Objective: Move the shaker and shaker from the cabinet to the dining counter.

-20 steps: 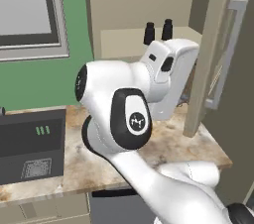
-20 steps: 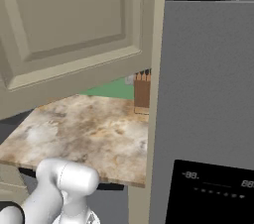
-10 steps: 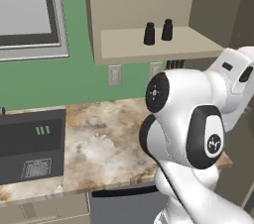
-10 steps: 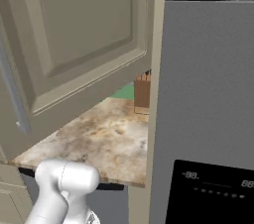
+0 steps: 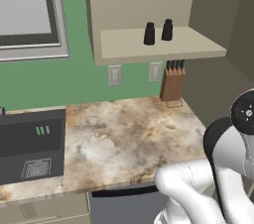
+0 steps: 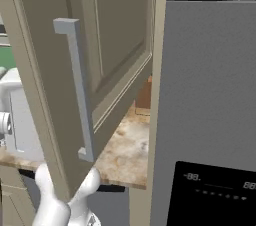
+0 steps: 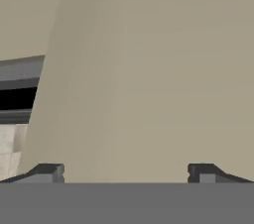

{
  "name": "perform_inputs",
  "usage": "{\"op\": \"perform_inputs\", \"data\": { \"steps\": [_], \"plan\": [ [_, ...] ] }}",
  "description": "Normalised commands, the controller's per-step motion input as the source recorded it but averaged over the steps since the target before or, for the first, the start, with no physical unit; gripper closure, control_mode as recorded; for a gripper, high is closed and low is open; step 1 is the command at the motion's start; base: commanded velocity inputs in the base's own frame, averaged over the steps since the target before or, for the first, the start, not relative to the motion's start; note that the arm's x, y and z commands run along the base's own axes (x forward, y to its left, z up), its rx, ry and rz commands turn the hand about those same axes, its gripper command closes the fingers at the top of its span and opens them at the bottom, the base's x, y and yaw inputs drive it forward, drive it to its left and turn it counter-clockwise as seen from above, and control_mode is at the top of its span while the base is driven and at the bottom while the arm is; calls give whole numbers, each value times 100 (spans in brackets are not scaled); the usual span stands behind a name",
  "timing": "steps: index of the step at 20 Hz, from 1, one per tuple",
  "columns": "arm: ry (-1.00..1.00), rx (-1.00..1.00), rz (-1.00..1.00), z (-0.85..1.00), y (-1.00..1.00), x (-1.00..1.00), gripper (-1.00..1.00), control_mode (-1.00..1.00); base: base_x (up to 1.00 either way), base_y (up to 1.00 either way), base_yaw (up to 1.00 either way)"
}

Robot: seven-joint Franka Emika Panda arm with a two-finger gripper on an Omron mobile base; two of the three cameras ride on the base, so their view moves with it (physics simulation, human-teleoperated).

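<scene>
Shakers (image 5: 149,34) upright (side by side).

Two little black shakers stand up straight on the plain beige shelf (image 5: 163,44) inside the cabinet (image 5: 149,0). The left shaker (image 5: 149,33) and the right shaker (image 5: 167,29) are side by side, close but not touching. Each has a wide bottom and a thin round top. The cabinet door (image 6: 95,55) is swung open, right in front of the tool (image 7: 125,172).
</scene>
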Motion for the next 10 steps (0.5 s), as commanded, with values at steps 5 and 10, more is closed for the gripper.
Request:
{"op": "perform_inputs", "data": {
  "steps": [5,10],
  "plan": [
    [-2,3,0,0,-33,-21,-100,-100,0,0,0],
    [-6,0,0,0,5,-18,-100,-100,0,0,0]
  ]
}}
